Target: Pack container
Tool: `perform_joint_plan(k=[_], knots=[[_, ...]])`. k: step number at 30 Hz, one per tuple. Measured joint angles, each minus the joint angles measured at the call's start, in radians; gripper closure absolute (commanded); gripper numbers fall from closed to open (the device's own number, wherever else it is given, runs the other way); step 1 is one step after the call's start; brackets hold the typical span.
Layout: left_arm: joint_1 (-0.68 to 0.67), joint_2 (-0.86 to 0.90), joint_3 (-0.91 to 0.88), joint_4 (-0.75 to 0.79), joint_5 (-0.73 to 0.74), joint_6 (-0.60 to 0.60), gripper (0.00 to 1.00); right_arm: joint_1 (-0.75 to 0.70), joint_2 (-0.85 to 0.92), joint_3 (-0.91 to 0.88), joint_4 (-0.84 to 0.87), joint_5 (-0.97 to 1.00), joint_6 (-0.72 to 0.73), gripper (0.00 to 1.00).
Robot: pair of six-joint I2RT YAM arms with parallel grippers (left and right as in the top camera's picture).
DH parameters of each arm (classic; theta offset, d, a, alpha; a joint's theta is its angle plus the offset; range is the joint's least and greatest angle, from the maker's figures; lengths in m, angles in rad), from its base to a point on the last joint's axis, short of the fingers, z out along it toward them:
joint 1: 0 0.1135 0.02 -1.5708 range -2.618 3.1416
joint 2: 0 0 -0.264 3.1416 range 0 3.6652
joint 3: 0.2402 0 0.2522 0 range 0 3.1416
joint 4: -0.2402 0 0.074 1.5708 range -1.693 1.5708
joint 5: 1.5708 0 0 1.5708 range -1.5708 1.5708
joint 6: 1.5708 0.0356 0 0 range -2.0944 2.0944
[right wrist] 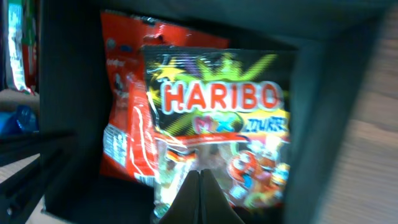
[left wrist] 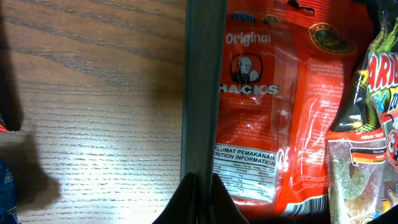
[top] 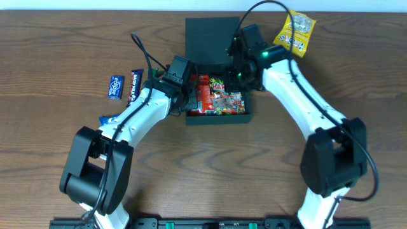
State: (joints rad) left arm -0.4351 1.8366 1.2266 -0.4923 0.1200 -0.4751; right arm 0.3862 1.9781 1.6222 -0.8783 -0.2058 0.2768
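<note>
The container (top: pixel 216 119) sits open at the middle of the wooden tabletop (top: pixel 63 38), its lid (top: pixel 211 37) folded flat on the side of the container farthest from the arms' bases. Inside the container a red Hacks packet (left wrist: pixel 261 106) lies against the left wall, print side up, and a Haribo packet (right wrist: pixel 224 124) lies beside it toward the container's right wall, overlapping the red one's edge. The left pincer (left wrist: pixel 199 190) is at the container's left wall; in the left wrist view its dark fingers (left wrist: pixel 227 202) stand one on each side of that wall, clamped on it, one outside over the wood and one inside over the Hacks packet. The right pincer (right wrist: pixel 200 186) reaches into the container from its right rear corner and hangs over the Haribo packet with its fingers pressed together; nothing shows between them, and whether the tips touch the packet cannot be told. Beyond the container's right rear corner a yellow packet (top: pixel 296 32) lies on the tabletop, apart from the lid. Well to the left of the container lie a small blue packet (top: pixel 115 86) and, just beside it and nearer the container, a dark blue bar (top: pixel 135 86); both are clear of the left arm.
</note>
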Motion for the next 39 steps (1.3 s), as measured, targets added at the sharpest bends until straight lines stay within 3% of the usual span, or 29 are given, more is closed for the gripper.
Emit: perform_joint_plan(k=[20, 39], knots=[[0.000, 0.000, 0.003, -0.009, 0.000, 0.000, 0.94, 0.031, 0.142, 0.000, 0.057, -0.146, -0.003, 0.99], [-0.001, 0.000, 0.003, -0.009, 0.000, 0.000, 0.94, 0.035, 0.159, 0.000, 0.023, 0.092, 0.044, 0.98]])
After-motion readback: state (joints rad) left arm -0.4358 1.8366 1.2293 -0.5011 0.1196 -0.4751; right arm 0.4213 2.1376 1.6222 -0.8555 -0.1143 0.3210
